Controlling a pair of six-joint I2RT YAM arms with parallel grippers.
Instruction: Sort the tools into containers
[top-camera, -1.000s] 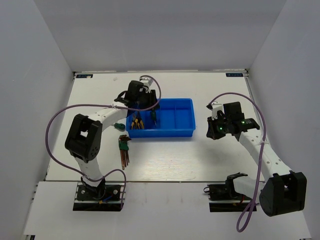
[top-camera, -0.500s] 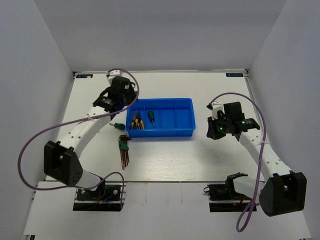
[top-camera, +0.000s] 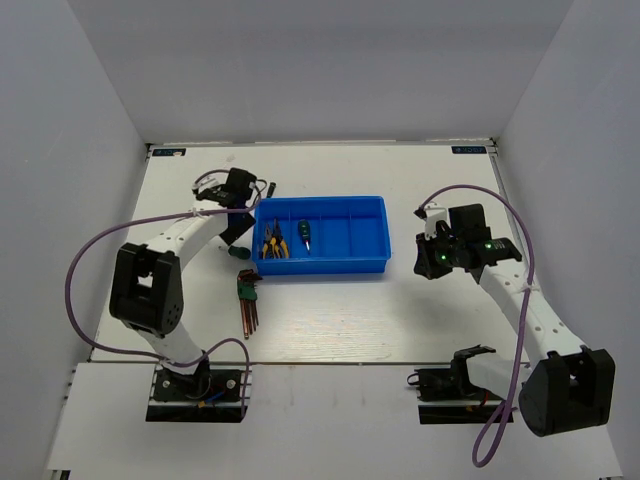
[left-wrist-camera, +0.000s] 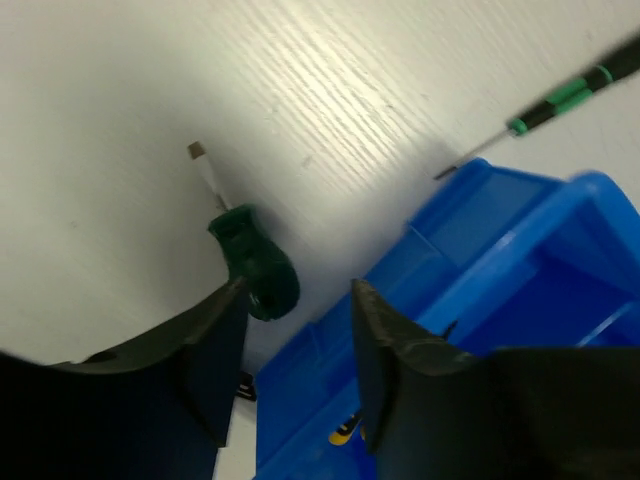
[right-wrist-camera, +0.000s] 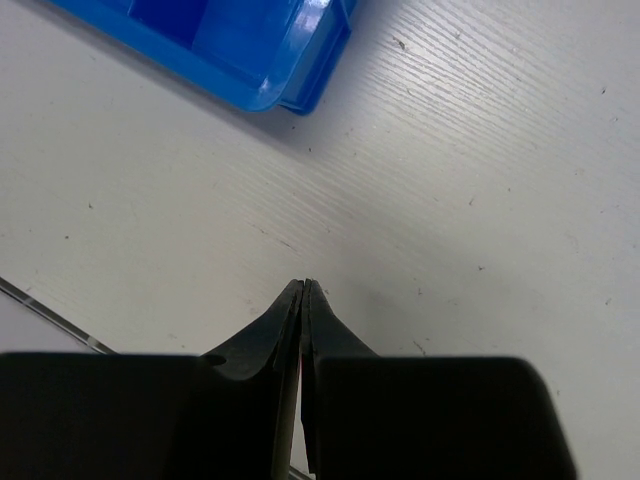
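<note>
Left end effector (left-wrist-camera: 298, 292) half open and empty, with the stubby green-handled screwdriver (left-wrist-camera: 255, 268) showing between its black fingers. It lies on the white wood-grain counter (left-wrist-camera: 120, 100) just beside the glossy blue plastic tray (left-wrist-camera: 520, 250). Right end effector (right-wrist-camera: 303, 290) clenched on nothing. The tray has four compartments: yellow-black pliers (top-camera: 272, 243) in the leftmost, one small green-dark tool (top-camera: 303, 235) in the next. One reddish hex-key bundle (top-camera: 247, 300) and one thin driver (left-wrist-camera: 545, 105) on the counter.

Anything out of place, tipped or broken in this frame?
Nothing broken or spilled. Unsorted tools lie on the table: the stubby screwdriver beside the left end of the blue tray, the hex keys near its front-left corner.
</note>
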